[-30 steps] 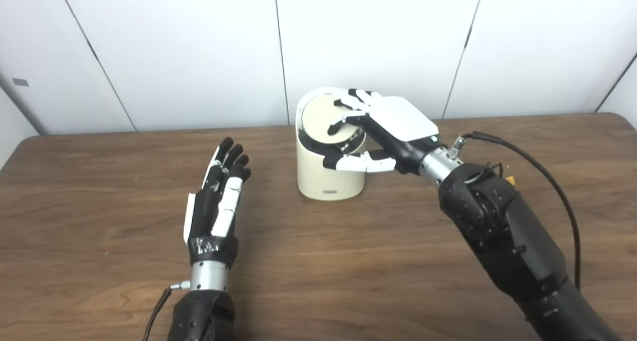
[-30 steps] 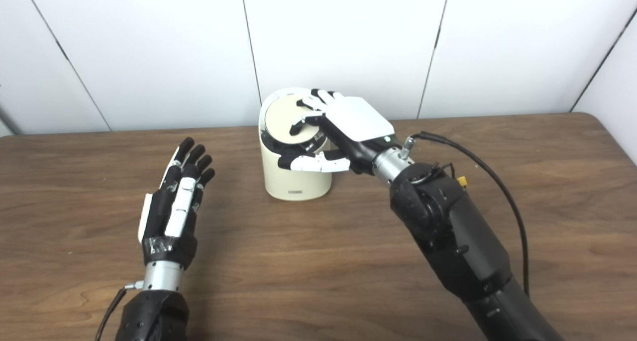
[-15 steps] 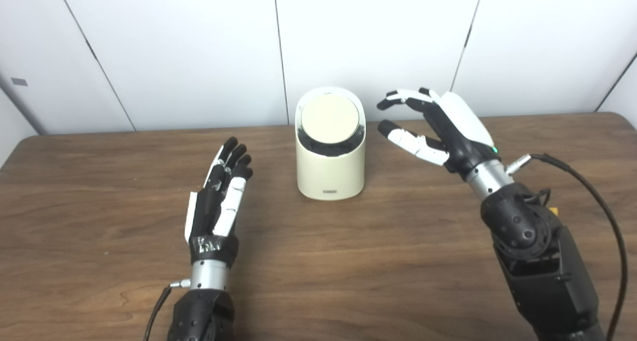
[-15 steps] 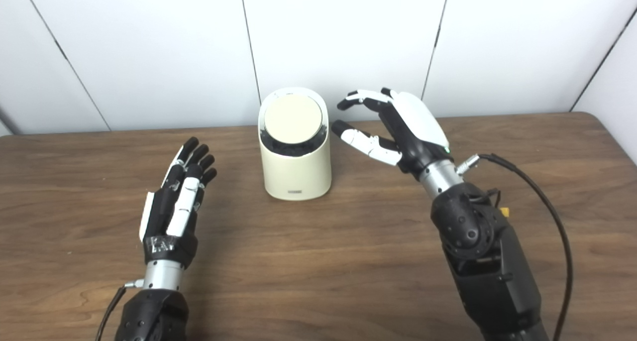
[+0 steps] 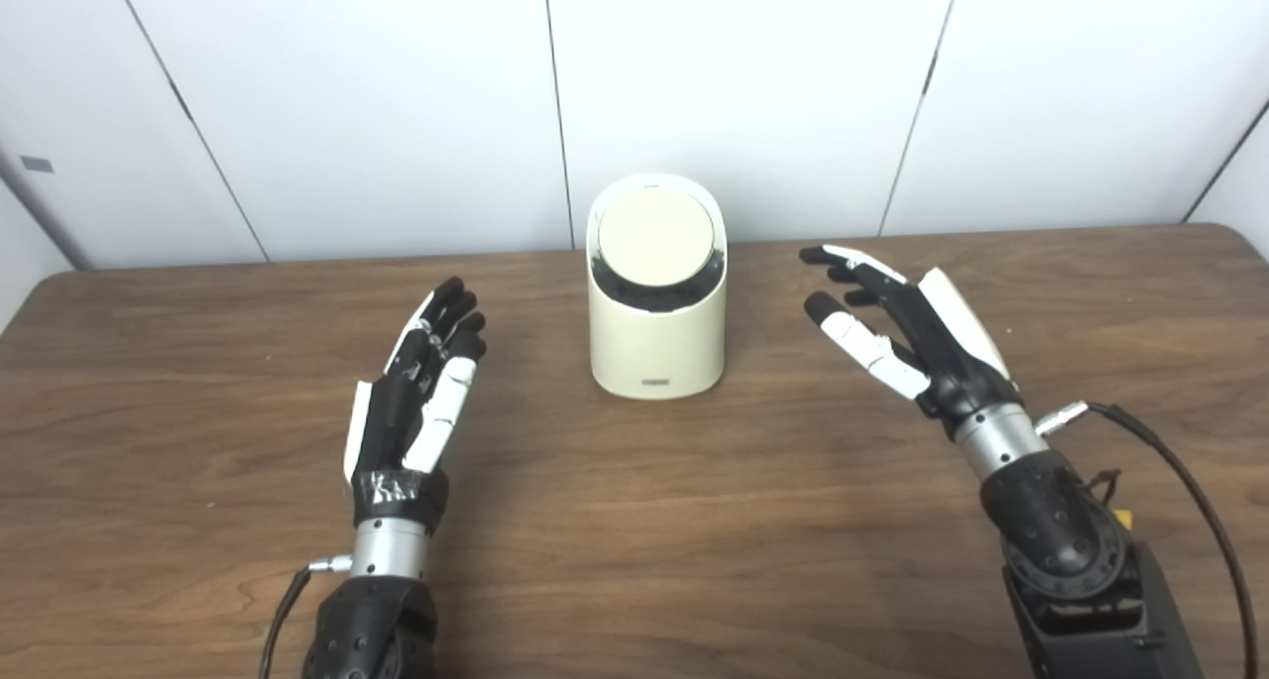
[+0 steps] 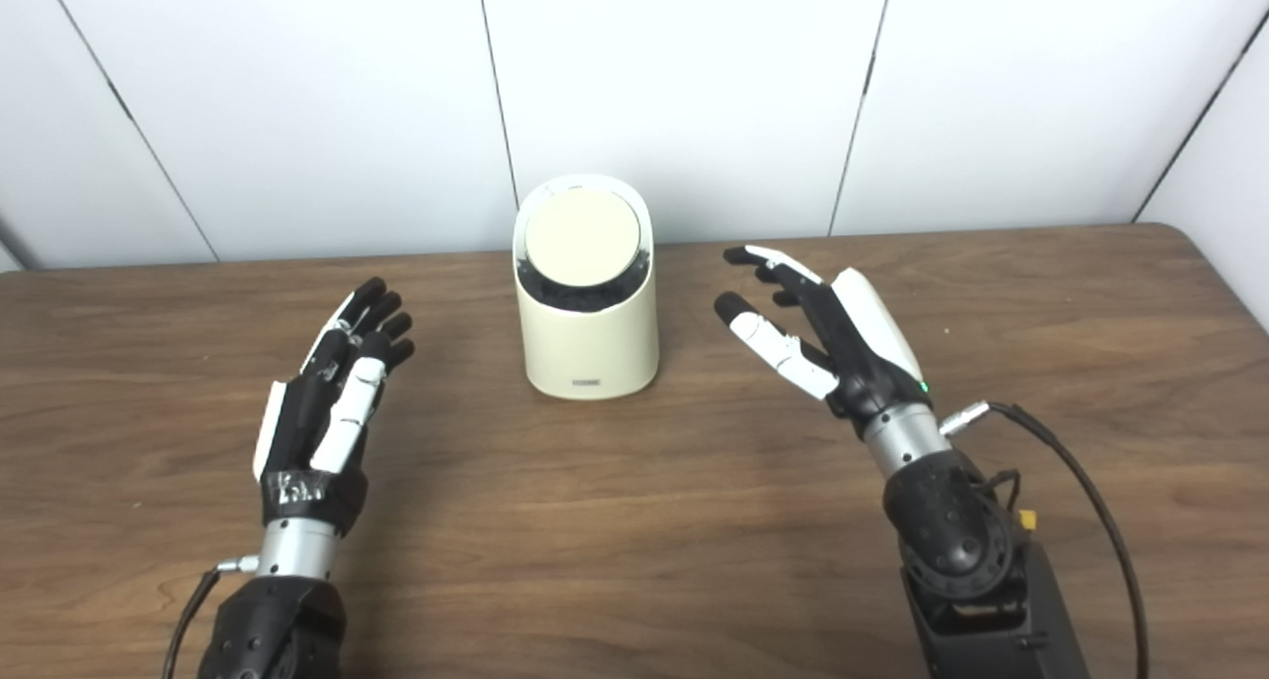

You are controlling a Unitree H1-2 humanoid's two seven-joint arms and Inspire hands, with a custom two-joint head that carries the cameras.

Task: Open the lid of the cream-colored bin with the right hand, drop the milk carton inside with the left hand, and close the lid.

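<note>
The cream-colored bin (image 5: 656, 347) stands upright at the table's middle back. Its round lid (image 5: 655, 237) sits flat and closed in the slanted top. My right hand (image 5: 907, 332) hovers to the right of the bin, apart from it, fingers spread and holding nothing. To the bin's left my left hand (image 5: 418, 396) is held palm-inward with straight fingers, also open. No milk carton shows in either view.
The brown wooden table (image 5: 634, 520) runs to a rounded edge at the far right. White wall panels (image 5: 734, 84) stand close behind the bin. A black cable (image 5: 1180, 471) loops from my right wrist.
My right hand has left the bin's lid and drawn back to the right and toward me, lower over the table. The lid now sits closed. The left hand has slipped slightly to the left.
</note>
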